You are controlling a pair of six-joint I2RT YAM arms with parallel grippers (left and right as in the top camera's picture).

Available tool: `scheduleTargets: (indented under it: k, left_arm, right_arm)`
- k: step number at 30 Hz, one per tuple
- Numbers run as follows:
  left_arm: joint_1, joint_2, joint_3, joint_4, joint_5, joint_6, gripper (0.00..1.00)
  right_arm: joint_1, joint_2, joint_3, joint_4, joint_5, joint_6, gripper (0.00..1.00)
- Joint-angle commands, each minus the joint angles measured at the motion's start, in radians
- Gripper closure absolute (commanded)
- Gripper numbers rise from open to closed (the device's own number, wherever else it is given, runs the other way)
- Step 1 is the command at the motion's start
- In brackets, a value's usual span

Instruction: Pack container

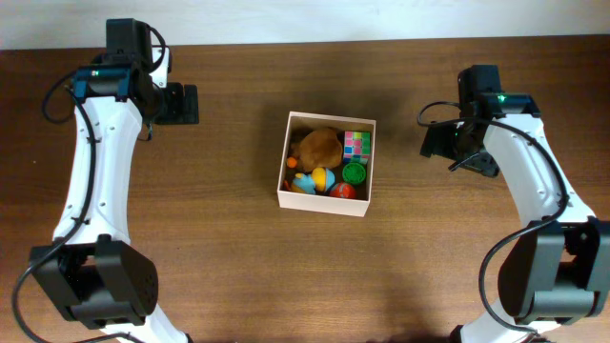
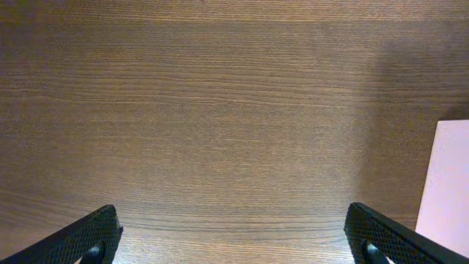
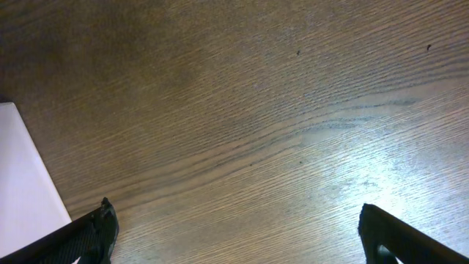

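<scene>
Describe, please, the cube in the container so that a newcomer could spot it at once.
At the centre of the table sits the white-walled container. The cube lies in its far right corner, next to the brown plush and behind the green round toy. It alone is a flat-sided block checkered in pink and green.

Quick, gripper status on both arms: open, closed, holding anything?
Left gripper: open, holding nothing.
Right gripper: open, holding nothing.

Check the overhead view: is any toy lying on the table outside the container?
No, every visible toy, including the brown plush and the puzzle cube, sits inside the container.
</scene>
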Motion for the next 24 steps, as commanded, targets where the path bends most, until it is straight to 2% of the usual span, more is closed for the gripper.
scheduleTargets:
  k: [1,10,13,19,24]
  left_arm:
    - [0.002,-0.027,0.021,-0.001,-0.004,-0.013,0.01]
    - [0.006,-0.046,0.02,-0.003,-0.042,-0.009,0.01]
    - [0.006,-0.083,0.013,0.045,-0.04,-0.01,0.01]
    - [0.006,-0.232,-0.063,0.28,-0.023,-0.01,0.01]
    - [0.006,-0.41,-0.259,0.558,-0.023,-0.01,0.01]
  right_arm:
    - [-0.004,0.0,-0.005,0.0,0.002,0.009,0.01]
    - [-0.004,0.0,-0.005,0.0,0.001,0.009,0.01]
    - [-0.004,0.0,-0.005,0.0,0.001,0.009,0.01]
    - [-0.004,0.0,-0.005,0.0,0.002,0.009,0.01]
    - [-0.004,0.0,-0.005,0.0,0.001,0.009,0.01]
